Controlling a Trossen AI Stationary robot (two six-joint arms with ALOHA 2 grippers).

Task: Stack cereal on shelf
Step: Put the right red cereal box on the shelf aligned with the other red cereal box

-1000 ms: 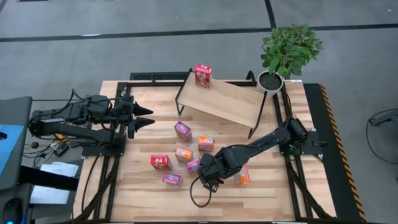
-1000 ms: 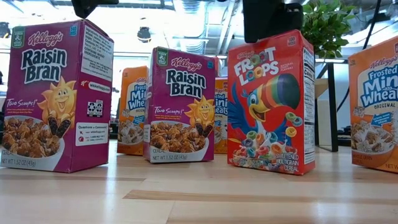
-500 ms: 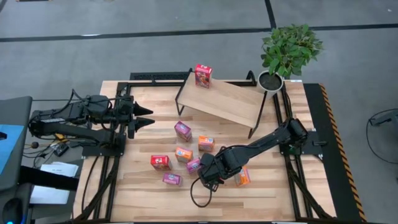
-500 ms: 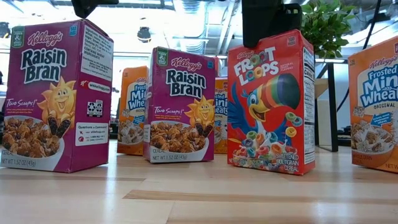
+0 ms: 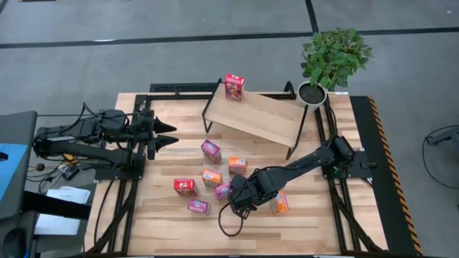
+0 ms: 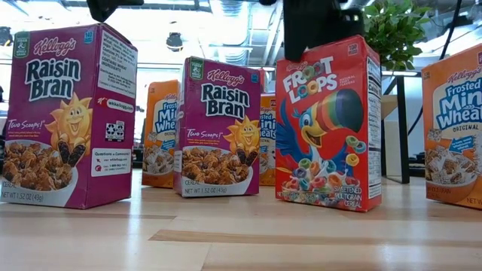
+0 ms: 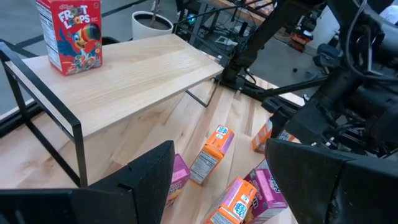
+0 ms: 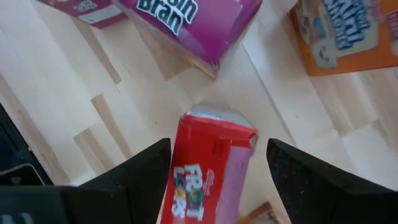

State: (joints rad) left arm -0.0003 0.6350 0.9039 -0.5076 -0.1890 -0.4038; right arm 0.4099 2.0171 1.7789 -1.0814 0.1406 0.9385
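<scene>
A: Where's the cereal?
B: One red box [image 5: 234, 87] at the shelf's [image 5: 258, 118] back corner; eight, I think, mid-table [image 5: 315, 222].
A: Claws?
B: Right gripper [image 8: 213, 163] spread above a red box [image 8: 210, 167]; left gripper [image 5: 169, 134] spread near the left edge.

High cam: straight down over whole desk [image 5: 165, 222], far off. Low cam: at desk level, very near the boxes, facing across toward the shelf [image 5: 254, 115]. L wrist cam: faces shelf [image 7: 124, 74] obliquely from beside it. R wrist cam: straight down, close over the red box [image 8: 208, 165], also in low view [image 6: 327, 124].
</scene>
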